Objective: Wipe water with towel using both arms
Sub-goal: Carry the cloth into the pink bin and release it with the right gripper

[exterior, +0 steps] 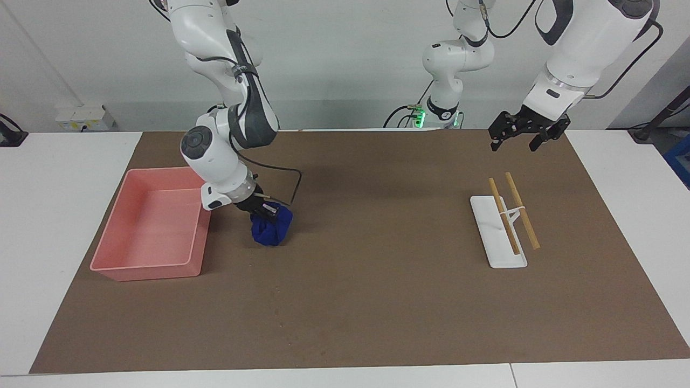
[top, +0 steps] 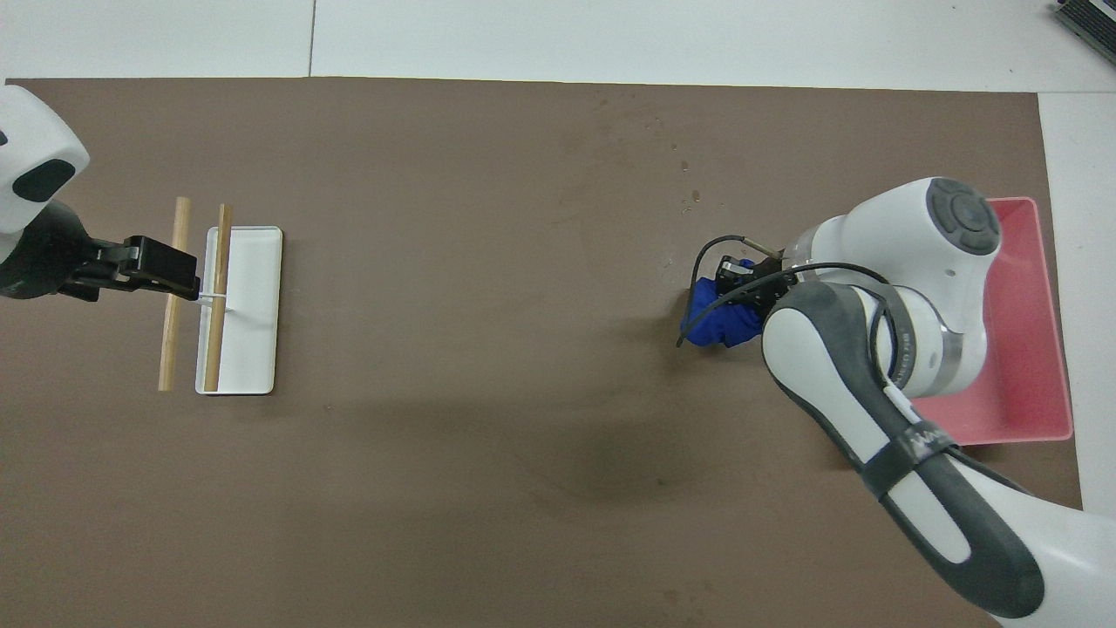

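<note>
My right gripper is shut on a bunched dark blue towel and holds it down at the brown mat, beside the pink tray. It also shows in the overhead view, with the towel under it. The water shows only as a few faint dark specks on the mat, farther from the robots than the towel; they are barely visible in the facing view. My left gripper is open and empty, raised over the mat above the wooden sticks.
A pink tray stands at the right arm's end of the mat. A white stand with two wooden sticks across it lies at the left arm's end. White table borders the mat.
</note>
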Available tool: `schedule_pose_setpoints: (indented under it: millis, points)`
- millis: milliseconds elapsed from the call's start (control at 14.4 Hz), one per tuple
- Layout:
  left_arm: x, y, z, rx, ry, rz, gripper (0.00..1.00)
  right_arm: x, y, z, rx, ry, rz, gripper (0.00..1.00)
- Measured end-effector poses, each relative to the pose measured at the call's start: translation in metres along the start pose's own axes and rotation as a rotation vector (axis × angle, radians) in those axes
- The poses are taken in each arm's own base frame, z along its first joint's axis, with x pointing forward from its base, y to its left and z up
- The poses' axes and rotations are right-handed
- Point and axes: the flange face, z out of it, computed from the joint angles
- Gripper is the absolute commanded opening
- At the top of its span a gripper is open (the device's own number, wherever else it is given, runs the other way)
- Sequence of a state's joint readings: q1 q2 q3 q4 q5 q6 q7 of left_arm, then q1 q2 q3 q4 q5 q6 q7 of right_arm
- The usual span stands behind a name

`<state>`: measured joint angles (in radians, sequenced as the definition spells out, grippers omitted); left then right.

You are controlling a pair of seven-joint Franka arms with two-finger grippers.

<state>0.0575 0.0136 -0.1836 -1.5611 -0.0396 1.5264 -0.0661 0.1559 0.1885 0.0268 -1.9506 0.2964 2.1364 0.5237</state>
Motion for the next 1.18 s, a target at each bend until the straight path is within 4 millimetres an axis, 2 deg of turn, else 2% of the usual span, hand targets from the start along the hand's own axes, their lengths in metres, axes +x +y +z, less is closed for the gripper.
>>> schedule_pose_setpoints:
  millis: [139,277,416,485,554,693,901,1178]
  points:
    - [0.000,0.001,-0.001,0.000,0.001,0.004,1.00,0.001,0.021,-0.051,0.001,0.004,0.020,0.00]
    - [-0.001,0.003,-0.001,0.001,0.002,0.008,1.00,-0.002,0.058,-0.103,-0.021,0.003,0.001,0.00]
    - [0.000,0.002,-0.001,0.000,0.002,0.007,1.00,-0.004,0.100,-0.140,-0.058,-0.001,-0.051,0.00]
    - [0.000,0.002,-0.001,0.000,0.002,0.005,1.00,0.000,0.120,-0.149,-0.084,0.008,-0.077,0.00]
    - [0.000,0.000,-0.001,0.000,0.003,0.002,1.00,0.005,0.137,-0.152,-0.122,0.020,-0.106,0.00]
    - [0.000,-0.005,-0.002,0.000,0.004,-0.006,1.00,0.010,0.158,-0.143,-0.210,0.017,-0.144,0.00]
    - [-0.001,-0.006,-0.002,0.000,0.004,-0.009,1.00,0.009,0.174,-0.115,-0.326,-0.005,-0.170,0.00]
    - [-0.001,-0.007,0.002,0.001,-0.007,-0.010,1.00,0.025,0.209,-0.077,-0.325,-0.013,-0.131,0.00]
